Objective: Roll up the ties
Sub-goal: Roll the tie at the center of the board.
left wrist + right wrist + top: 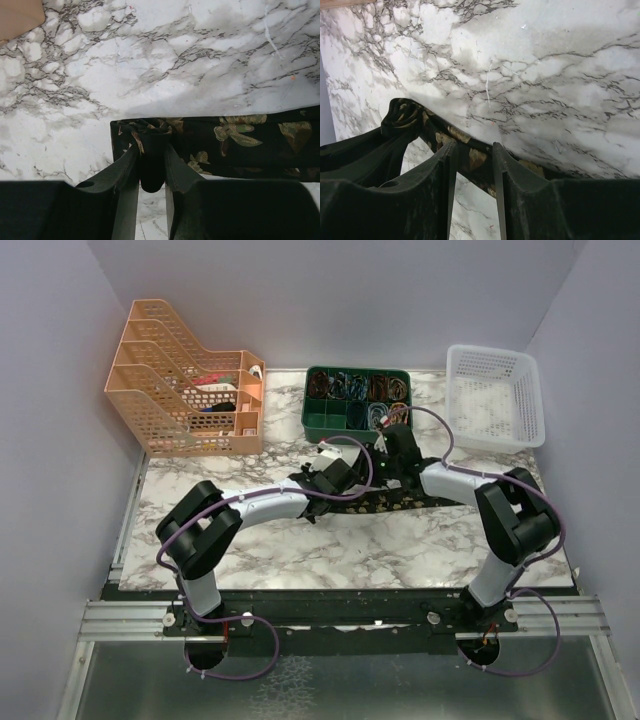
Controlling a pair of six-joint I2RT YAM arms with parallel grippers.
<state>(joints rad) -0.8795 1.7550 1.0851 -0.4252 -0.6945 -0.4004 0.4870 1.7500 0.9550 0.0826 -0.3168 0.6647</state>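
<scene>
Top view: both arms cover most of the tie [400,502]; its full length is cut off; fabric is black with a tan-gold leaf pattern, lying across the mid-counter [330,550]; left gripper [151,150] jaws clench its bunched end fold; right gripper [473,147] jaws stand parted, released, with the flat strip crossing their gap.

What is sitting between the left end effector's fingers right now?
The bunched end of the tie fills the gap between the fingers of the left end effector, pinched there. The left wrist view shows it plainly.
</scene>
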